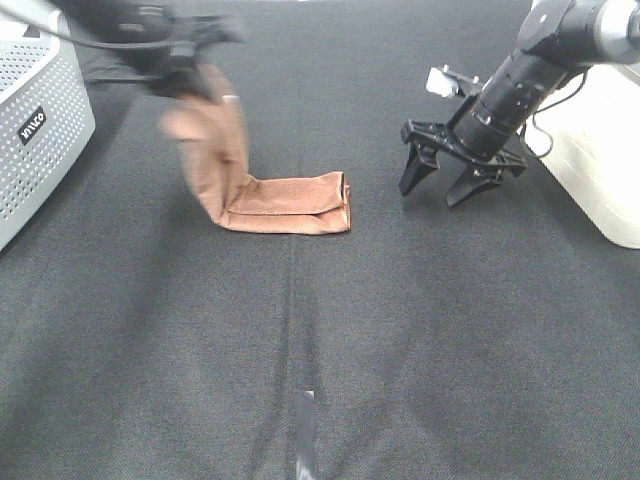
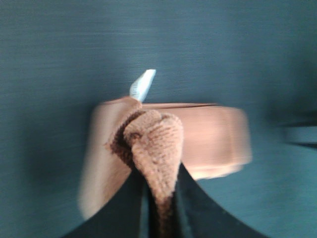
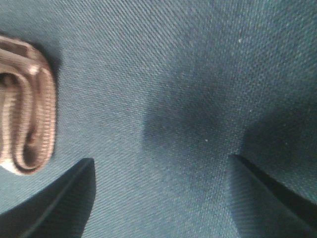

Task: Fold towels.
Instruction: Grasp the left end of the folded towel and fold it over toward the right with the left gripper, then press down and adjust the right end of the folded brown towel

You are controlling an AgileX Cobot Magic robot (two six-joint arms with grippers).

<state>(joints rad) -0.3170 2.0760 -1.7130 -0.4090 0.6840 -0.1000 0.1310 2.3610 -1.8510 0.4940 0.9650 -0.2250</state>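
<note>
The rust-orange towel [image 1: 285, 203] lies folded lengthwise on the dark cloth, its right part flat. My left gripper [image 1: 193, 82] is shut on its left end and holds that end lifted, blurred by motion. In the left wrist view the pinched towel end [image 2: 154, 144] bulges between the fingers, with the white tag [image 2: 142, 85] behind it. My right gripper [image 1: 442, 190] is open and empty, just above the cloth to the right of the towel. The right wrist view shows the towel's folded end [image 3: 27, 106] beside the spread jaws.
A white perforated box [image 1: 35, 110] stands at the far left. A white box [image 1: 600, 150] stands at the right edge behind my right arm. A strip of tape [image 1: 305, 425] lies on the cloth near the front.
</note>
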